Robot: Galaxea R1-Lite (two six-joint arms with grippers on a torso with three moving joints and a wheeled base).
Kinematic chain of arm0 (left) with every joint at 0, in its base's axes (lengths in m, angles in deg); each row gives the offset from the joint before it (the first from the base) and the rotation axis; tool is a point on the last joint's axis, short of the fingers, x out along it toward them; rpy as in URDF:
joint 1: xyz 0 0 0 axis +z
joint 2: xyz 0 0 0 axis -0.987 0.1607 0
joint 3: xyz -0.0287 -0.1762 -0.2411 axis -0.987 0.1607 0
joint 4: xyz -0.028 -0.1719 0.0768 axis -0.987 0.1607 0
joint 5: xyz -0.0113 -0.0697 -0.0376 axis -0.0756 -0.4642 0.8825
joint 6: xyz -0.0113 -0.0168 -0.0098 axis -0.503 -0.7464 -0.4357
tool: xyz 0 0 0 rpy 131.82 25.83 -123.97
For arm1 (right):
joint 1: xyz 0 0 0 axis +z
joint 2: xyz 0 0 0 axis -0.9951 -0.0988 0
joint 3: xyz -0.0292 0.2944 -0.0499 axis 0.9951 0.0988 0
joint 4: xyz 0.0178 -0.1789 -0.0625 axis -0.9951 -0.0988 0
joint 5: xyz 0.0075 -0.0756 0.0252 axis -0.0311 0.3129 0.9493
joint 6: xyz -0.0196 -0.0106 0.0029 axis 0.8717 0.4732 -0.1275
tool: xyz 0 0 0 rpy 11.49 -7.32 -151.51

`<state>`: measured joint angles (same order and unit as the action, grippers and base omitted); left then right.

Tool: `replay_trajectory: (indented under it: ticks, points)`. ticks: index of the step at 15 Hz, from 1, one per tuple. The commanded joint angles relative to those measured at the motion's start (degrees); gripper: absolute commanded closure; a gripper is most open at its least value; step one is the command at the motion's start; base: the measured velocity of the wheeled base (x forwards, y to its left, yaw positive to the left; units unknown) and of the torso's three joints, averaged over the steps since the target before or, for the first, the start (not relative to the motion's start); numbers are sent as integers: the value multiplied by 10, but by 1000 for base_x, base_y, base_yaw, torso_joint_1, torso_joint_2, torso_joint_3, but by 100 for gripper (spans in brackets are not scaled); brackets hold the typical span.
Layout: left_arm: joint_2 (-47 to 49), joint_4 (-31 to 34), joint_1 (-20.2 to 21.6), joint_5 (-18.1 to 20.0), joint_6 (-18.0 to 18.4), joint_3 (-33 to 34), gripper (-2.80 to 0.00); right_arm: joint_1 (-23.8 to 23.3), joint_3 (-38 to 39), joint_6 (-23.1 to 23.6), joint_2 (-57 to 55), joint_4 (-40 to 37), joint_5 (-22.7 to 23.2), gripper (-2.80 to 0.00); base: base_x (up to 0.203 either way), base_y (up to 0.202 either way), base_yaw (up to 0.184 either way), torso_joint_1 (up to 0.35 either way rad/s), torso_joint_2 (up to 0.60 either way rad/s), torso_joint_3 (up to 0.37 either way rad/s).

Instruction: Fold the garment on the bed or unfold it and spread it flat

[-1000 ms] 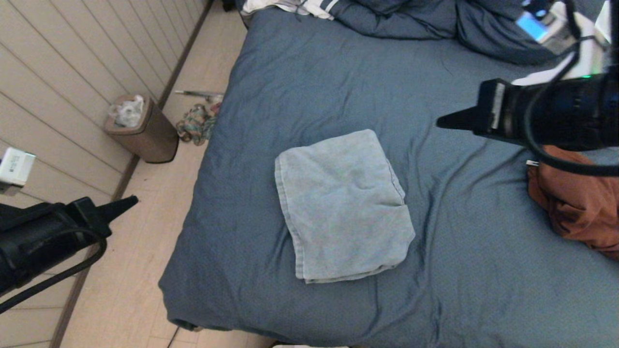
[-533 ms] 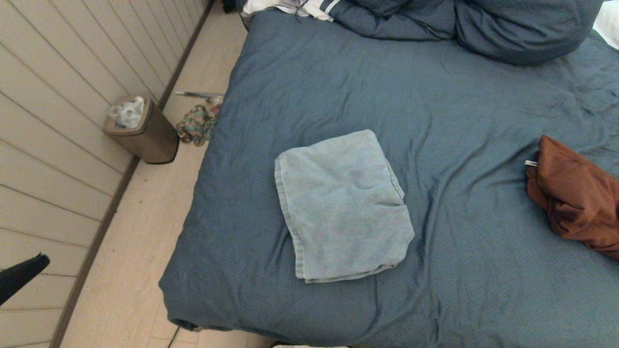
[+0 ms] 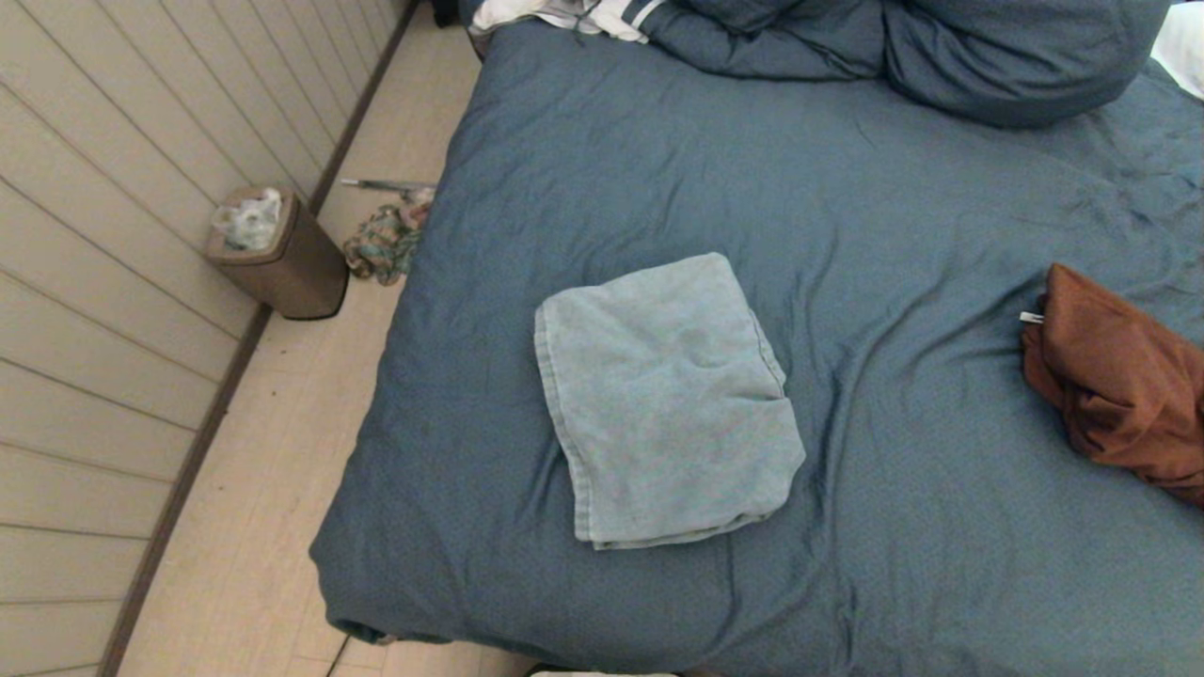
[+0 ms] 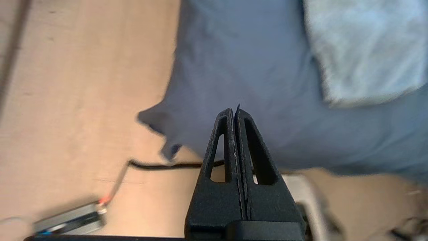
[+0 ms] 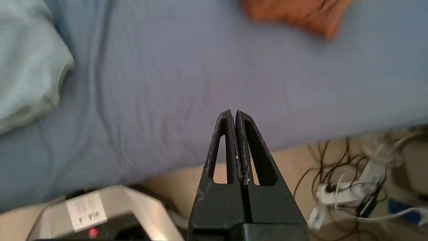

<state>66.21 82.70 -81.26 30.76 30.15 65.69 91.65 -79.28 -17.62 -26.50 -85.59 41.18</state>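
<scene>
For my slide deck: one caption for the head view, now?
Folded light-blue garment lies on the slate-blue bed; crumpled rust-brown garment at its right edge.

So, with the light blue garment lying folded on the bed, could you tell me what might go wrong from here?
The light blue garment lies near the bed's front edge, so a tug towards the robot might drag it off.

The rust-brown garment sits crumpled at the right; the wrong one might get picked.

The cover is wrinkled, so a pinch could catch it too.
</scene>
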Motion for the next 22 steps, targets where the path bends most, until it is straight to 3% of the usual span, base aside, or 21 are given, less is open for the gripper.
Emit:
replay_trajectory:
  ticks: [1,2,4,5,8,10,13,15,17,18,21,22]
  points:
    - [-43,4,0,-10,6,37,0,-6,61,-2,18,53,9,0,0,0,0,0,0,0]
    - [-48,5,0,-20,7,48,0,-7,72,-2,18,63,-5,0,0,0,0,0,0,0]
    - [-76,6,0,-30,21,75,0,-8,98,-4,18,63,-97,0,0,0,0,0,0,0]
    - [-92,6,1,-33,30,86,0,-10,107,-7,18,62,-121,0,0,0,0,0,0,0]
    - [-127,17,1,-89,44,89,0,-89,115,-9,25,63,-144,0,0,0,0,0,0,0]
    - [-127,13,1,-86,47,91,0,-93,146,-23,38,71,-153,0,0,0,0,0,0,0]
    - [-127,10,1,-51,51,93,0,-80,172,14,119,122,-90,0,0,0,0,0,0,0]
    - [-126,11,1,-45,65,91,0,-78,187,95,177,142,-32,0,0,0,0,0,0,0]
    - [-126,10,1,-40,72,92,0,-77,200,141,178,166,58,0,0,0,0,0,0,0]
    - [-127,6,1,-42,73,94,0,-77,204,148,176,171,80,0,0,0,0,0,0,0]
    - [-126,-106,1,-49,51,135,0,-76,227,151,176,187,180,0,0,0,0,0,0,0]
    - [-125,-110,1,-50,47,137,0,-76,230,150,176,193,187,0,0,0,0,0,0,0]
